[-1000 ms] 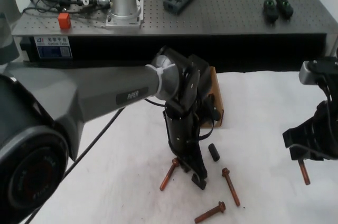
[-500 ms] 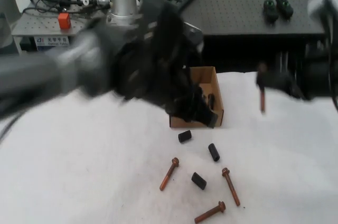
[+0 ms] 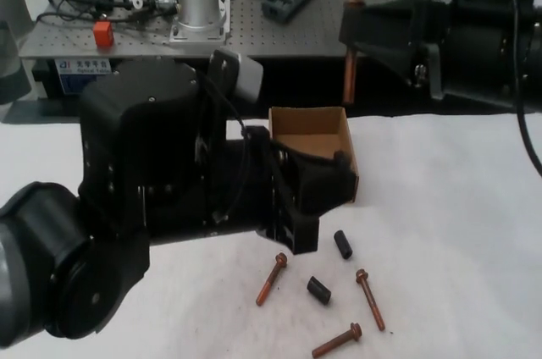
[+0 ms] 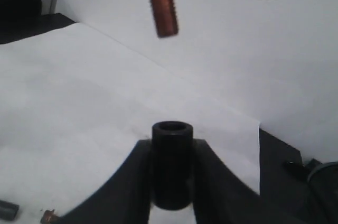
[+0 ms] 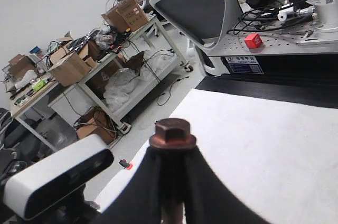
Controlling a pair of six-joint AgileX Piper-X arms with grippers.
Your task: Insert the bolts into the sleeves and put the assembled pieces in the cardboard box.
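Observation:
My left gripper [image 4: 171,182] is shut on a black sleeve [image 4: 171,163], held upright with its open bore showing. In the high view this gripper [image 3: 337,166] is in front of the cardboard box [image 3: 306,132]. My right gripper [image 5: 171,182] is shut on a copper bolt [image 5: 172,135], just below its hex head. From the high view the bolt [image 3: 349,63] hangs shank down from that gripper [image 3: 360,33], above and behind the box. In the left wrist view the bolt's threaded end [image 4: 161,5] hangs apart from the sleeve, almost straight above its bore.
Three loose bolts [image 3: 271,278] [image 3: 369,298] [image 3: 336,341] and two loose sleeves [image 3: 342,244] [image 3: 318,289] lie on the white cloth [image 3: 440,232] in front of the box. A perforated bench [image 3: 373,3] with a metal post, cables and black parts runs behind.
My left arm lifted off the cloth and swung its gripper up in front of the box. My right arm rose and moved left with the bolt, from low at the right to above the box.

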